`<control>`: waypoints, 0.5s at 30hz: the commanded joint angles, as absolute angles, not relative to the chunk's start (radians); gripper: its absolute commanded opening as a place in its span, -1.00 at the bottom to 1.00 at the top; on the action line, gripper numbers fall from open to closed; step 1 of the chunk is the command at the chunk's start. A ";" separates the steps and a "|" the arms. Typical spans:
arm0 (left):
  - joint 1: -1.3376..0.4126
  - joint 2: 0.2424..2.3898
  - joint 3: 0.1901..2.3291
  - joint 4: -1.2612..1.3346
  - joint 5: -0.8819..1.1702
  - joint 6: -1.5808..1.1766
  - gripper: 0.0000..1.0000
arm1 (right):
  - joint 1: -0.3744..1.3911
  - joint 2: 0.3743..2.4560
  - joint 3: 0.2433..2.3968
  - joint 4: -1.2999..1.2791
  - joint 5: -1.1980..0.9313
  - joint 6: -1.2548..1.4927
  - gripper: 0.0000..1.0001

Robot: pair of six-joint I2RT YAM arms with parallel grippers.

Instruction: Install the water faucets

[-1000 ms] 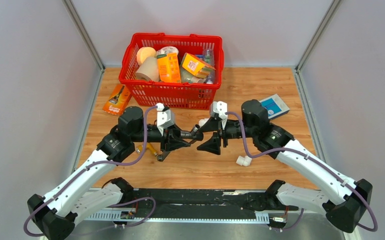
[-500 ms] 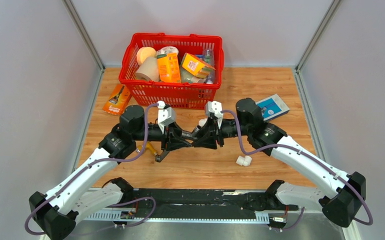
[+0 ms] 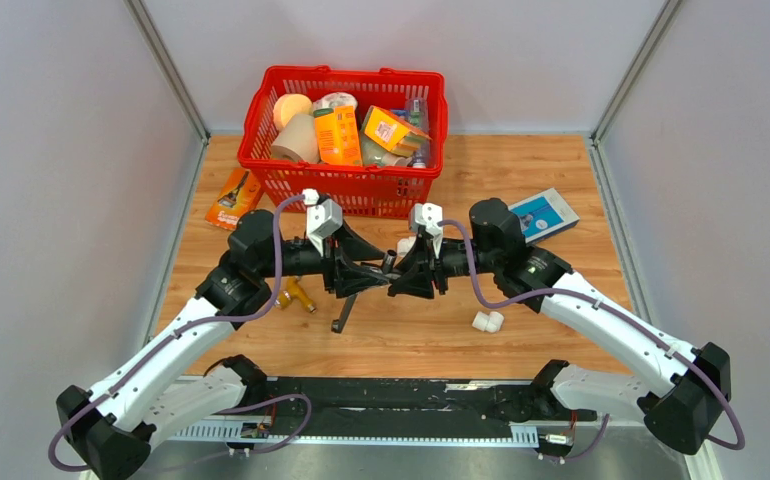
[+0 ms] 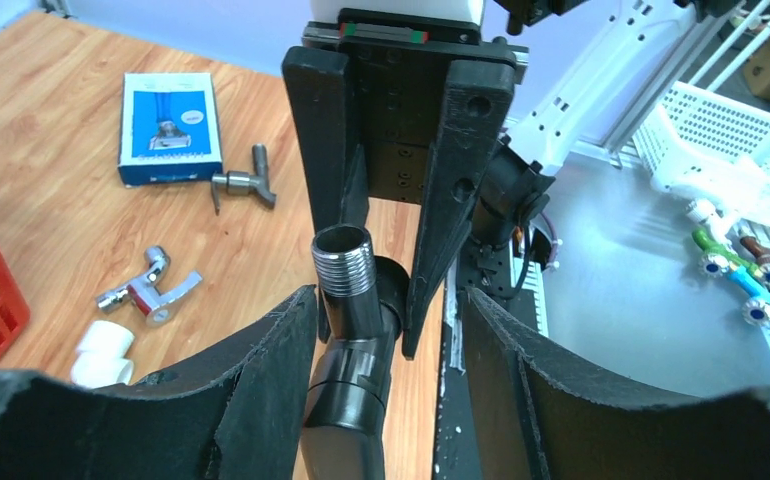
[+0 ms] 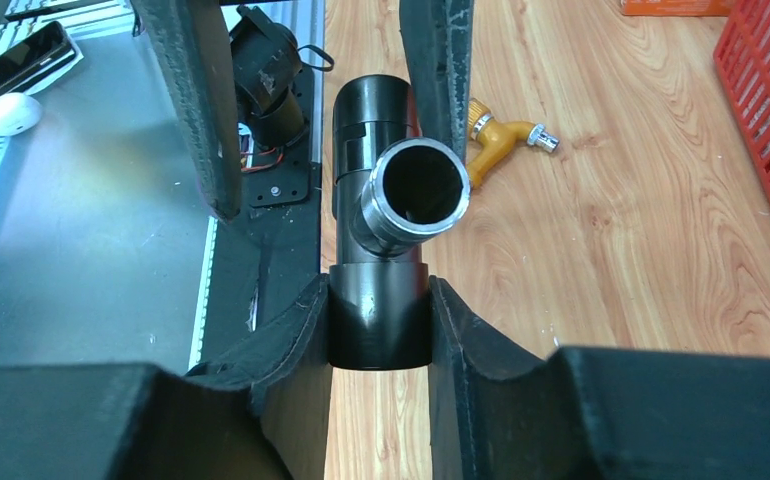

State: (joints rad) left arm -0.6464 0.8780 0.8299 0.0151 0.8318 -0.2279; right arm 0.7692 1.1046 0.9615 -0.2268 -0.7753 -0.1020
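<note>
The dark grey faucet (image 3: 361, 295) hangs above the table between the two arms, its slim tube slanting down toward the wood. My right gripper (image 5: 379, 295) is shut on the faucet's thick black body (image 5: 379, 325), whose open socket (image 5: 421, 180) faces the camera. My left gripper (image 4: 386, 310) is open around the same faucet (image 4: 353, 370). The threaded end (image 4: 342, 262) rises beside its left finger, and a wide gap shows on the other side. In the top view the left gripper (image 3: 366, 272) and the right gripper (image 3: 402, 279) nearly meet tip to tip.
A full red basket (image 3: 343, 185) stands right behind the grippers. An orange packet (image 3: 233, 200) lies at the back left, a blue box (image 3: 549, 212) at the right. A yellow fitting (image 3: 296, 295), a white elbow (image 3: 487, 321) and a chrome tap (image 4: 151, 293) lie loose on the wood.
The right gripper moved in and shut on the faucet body. The left gripper then opened and drew back a little, and the faucet's tube swung to point downward.
</note>
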 commanded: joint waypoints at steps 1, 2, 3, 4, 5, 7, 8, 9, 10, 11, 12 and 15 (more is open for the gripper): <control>-0.649 0.893 0.838 0.051 0.769 -0.265 0.25 | 0.767 1.066 0.977 -0.143 -0.769 -0.089 -1.00; -0.649 0.893 0.831 0.051 0.744 -0.268 0.25 | 0.767 1.065 0.974 -0.141 -0.765 -0.089 -1.00; -0.649 0.894 0.827 0.051 0.736 -0.276 0.25 | 0.767 1.060 0.973 -0.137 -0.765 -0.087 -1.00; -0.649 0.894 0.824 0.054 0.729 -0.278 0.25 | 0.767 1.058 0.970 -0.132 -0.761 -0.086 -1.00; -0.649 0.897 0.818 0.055 0.727 -0.278 0.25 | 0.767 1.054 0.968 -0.127 -0.758 -0.084 -1.00; -0.649 0.903 0.808 0.058 0.727 -0.279 0.24 | 0.767 1.046 0.963 -0.118 -0.756 -0.080 -1.00; -0.649 0.902 0.804 0.058 0.723 -0.278 0.25 | 0.767 1.042 0.960 -0.112 -0.756 -0.078 -1.00; -0.649 0.907 0.793 0.061 0.721 -0.278 0.23 | 0.767 1.040 0.960 -0.109 -0.758 -0.077 -1.00; -0.649 0.905 0.789 0.070 0.724 -0.278 0.23 | 0.767 1.035 0.959 -0.104 -0.762 -0.077 -1.00; -0.649 0.905 0.776 0.077 0.726 -0.279 0.22 | 0.767 1.032 0.957 -0.103 -0.770 -0.077 -1.00; -0.649 0.905 0.772 0.090 0.730 -0.287 0.22 | 0.767 1.029 0.956 -0.101 -0.775 -0.077 -1.00; -0.647 0.907 0.749 0.142 0.784 -0.314 0.13 | 0.767 1.026 0.947 -0.095 -0.784 -0.072 -1.00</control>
State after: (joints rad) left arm -0.6464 0.9054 0.7696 0.0467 0.7361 -0.2790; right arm 0.7689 1.0698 0.9451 -0.2173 -0.7441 -0.0914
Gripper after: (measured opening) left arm 0.595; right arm 0.346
